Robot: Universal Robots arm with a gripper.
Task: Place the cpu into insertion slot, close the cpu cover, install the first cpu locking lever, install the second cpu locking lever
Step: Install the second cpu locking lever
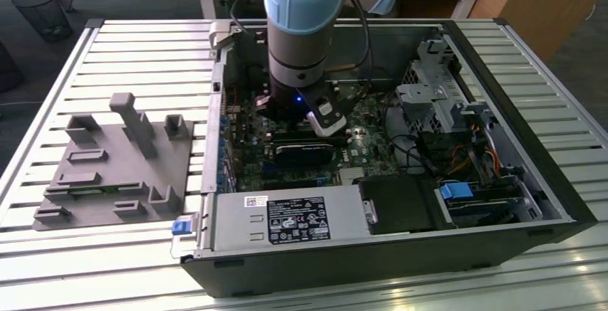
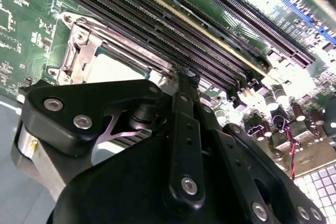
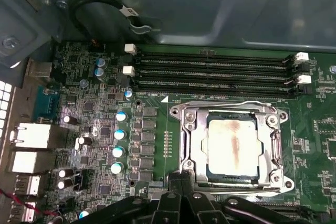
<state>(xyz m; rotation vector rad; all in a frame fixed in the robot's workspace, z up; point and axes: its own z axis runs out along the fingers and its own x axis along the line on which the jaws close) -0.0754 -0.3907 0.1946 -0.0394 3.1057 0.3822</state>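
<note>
We see the cpu (image 3: 233, 147) seated in the insertion slot (image 3: 199, 150) under the closed cpu cover (image 3: 195, 141), gripper (image 3: 181, 179) at its edge, likely working a lever; fingers closed on nothing.

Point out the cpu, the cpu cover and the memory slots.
cpu (image 3: 233, 147), first wrist view, middle of its metal top.
cpu cover (image 3: 195, 145), first wrist view, one side bar of the frame.
memory slots (image 3: 210, 72), first wrist view, middle of the long rows.
</note>
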